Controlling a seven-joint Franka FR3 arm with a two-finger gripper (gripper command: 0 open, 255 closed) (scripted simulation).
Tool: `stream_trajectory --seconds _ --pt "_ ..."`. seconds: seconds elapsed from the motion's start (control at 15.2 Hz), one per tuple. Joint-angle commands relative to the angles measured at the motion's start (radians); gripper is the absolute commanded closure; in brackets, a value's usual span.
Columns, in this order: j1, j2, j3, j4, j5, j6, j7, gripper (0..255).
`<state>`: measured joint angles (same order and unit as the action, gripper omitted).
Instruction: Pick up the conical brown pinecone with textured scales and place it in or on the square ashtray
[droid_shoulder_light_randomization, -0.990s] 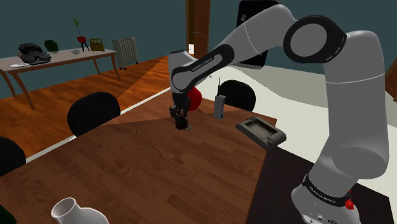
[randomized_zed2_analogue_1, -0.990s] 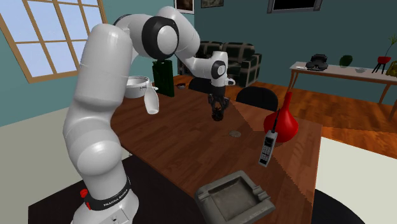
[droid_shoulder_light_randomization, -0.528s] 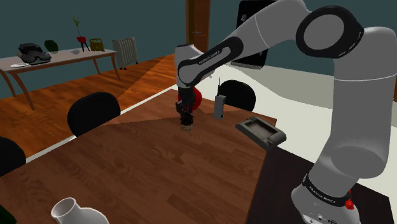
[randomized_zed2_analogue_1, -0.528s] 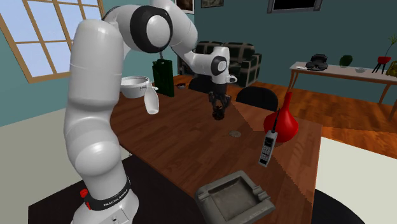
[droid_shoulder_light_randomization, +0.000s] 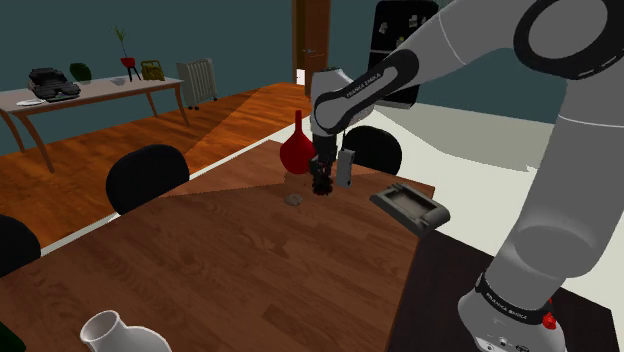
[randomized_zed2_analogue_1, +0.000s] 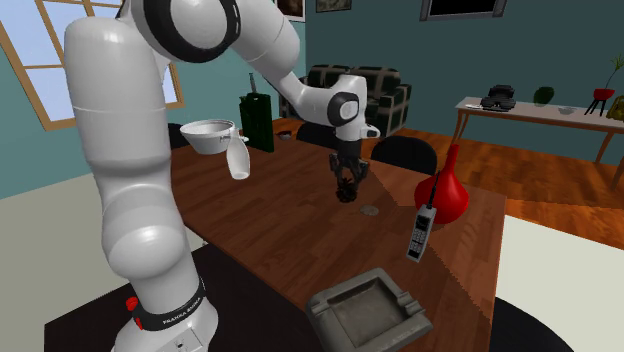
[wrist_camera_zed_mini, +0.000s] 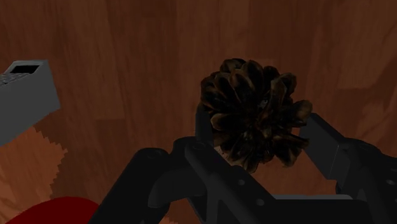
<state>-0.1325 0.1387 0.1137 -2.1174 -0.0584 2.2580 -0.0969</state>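
Between my two black fingers, the pincer (wrist_camera_zed_mini: 257, 130) pinches the dark brown pinecone (wrist_camera_zed_mini: 252, 109) across its scaled body, one finger on each flank, the scales flaring outward past the fingers. Judged from the second exterior view, the load hangs clear of the wooden table (randomized_zed2_analogue_1: 280, 225), so the step in hand is the carry to the grey square ashtray (droid_shoulder_light_randomization: 410, 207), which lies at the table's edge nearest the stand. Procedure: hold clamping pressure constant, since the scales give an uneven seat and the cone could pivot. Maintain height during the traverse; the upright handset (droid_shoulder_light_randomization: 345, 166) stands just beside the pincer in the shoulder view, with the red vase (droid_shoulder_light_randomization: 296, 152) near it, and either would topple on contact. Route away from both. Centre the cone over the ashtray's recessed basin (randomized_zed2_analogue_1: 372, 312), not its raised rim, before descending. Lower until the cone is close to the basin floor, then release; a conical body dropped from height is likely to roll out.
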Motion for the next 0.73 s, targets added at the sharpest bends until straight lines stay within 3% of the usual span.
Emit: stream_trajectory --seconds 0.0,0.66 --pt "-0.025 -0.049 -0.016 -0.068 0.009 0.021 -0.045 255" --pt "-0.134 -0.254 -0.126 -0.313 0.019 0.067 -0.27 255"
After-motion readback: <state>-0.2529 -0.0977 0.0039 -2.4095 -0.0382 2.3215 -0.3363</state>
